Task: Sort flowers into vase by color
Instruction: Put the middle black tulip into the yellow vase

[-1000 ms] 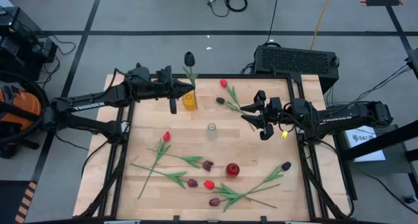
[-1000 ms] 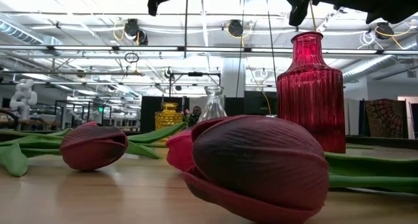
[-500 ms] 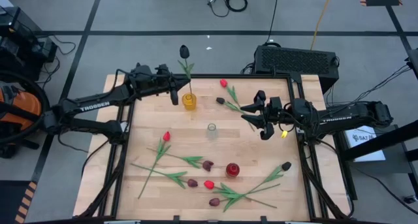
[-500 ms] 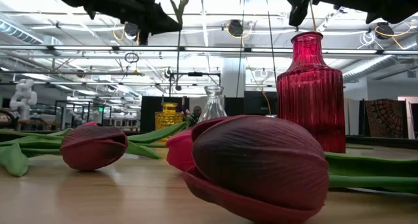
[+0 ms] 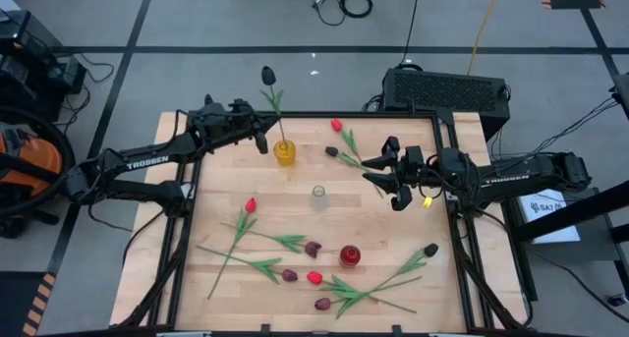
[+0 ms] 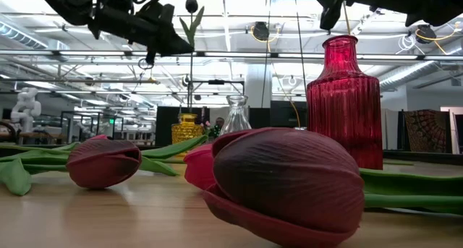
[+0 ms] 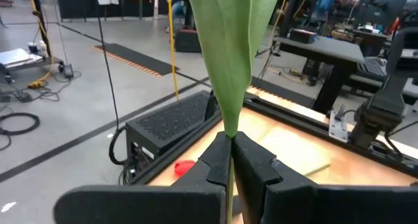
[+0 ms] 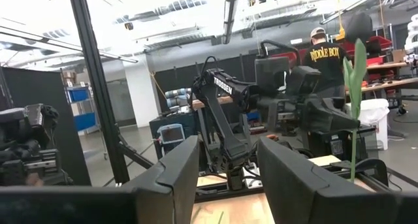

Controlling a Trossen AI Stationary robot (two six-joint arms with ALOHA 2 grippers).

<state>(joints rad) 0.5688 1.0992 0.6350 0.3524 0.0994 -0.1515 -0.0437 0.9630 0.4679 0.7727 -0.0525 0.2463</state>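
Observation:
My left gripper (image 5: 261,133) is shut on a near-black tulip (image 5: 267,75) that stands upright over the yellow vase (image 5: 285,152). The stem's lower end reaches into the vase mouth (image 6: 188,116). My right gripper (image 5: 387,174) is open and empty above the table's right side, over the stem of a dark tulip (image 5: 332,151). A clear vase (image 5: 318,196) stands mid-table and a red vase (image 5: 350,255) nearer the front. Several red and maroon tulips (image 5: 313,249) lie flat on the near half of the table. My left gripper pinches the tulip's thin stem (image 7: 230,160) between its two fingers, just below the base of a long leaf (image 7: 228,54). The fingers come level from the table's left and lie across the stem. The tulip stands upright, head up, its lower end in the yellow vase.
A red tulip (image 5: 336,125) lies by the far edge and a near-black one (image 5: 429,250) at the near right. A black frame (image 5: 187,229) borders the table. A black box (image 5: 444,86) sits behind the far right corner. A person (image 8: 326,54) stands in the room beyond.
My left gripper has moved toward the table's left edge and come down, staying shut on the stem. The near-black tulip has gone with it, its head shifting left and its stem sinking toward the yellow vase.

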